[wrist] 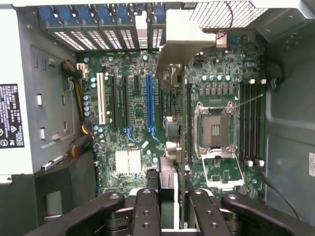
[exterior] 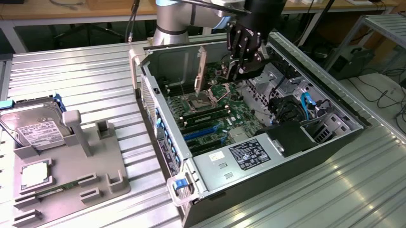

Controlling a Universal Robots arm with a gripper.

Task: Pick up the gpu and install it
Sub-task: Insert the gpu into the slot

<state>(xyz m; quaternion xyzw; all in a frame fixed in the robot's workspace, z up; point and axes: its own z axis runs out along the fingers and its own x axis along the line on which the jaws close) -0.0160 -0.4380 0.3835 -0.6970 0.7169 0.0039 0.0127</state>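
Black, jointed gripper (wrist: 171, 196) fingers sit closest to the wrist camera, drawn narrow onto the edge of the gpu (wrist: 171, 167), a thin flat black expansion card with a silver metal bracket at its far end. So the pick-up part of the job looks done.

In the exterior view, the big open black-and-grey computer case (exterior: 285, 190) lies on its side on the ribbed metal table (exterior: 76, 71), and the gripper (exterior: 241, 66) hangs inside it, over the green motherboard (exterior: 235, 109). The gpu (exterior: 201, 66) stands on edge there, its bracket toward the rear wall of the case.

From the wrist, the card runs lengthwise over the motherboard (wrist: 128, 147), between the long blue expansion slot (wrist: 148, 103) and the square silver processor socket (wrist: 215, 130). Whether its lower edge has reached a slot I cannot tell; I judge the seating unfinished while the claw grips it.

At the exterior view's left, the grey moulded parts tray (exterior: 95, 166) holds a silver hard drive with a white label (exterior: 32, 126).
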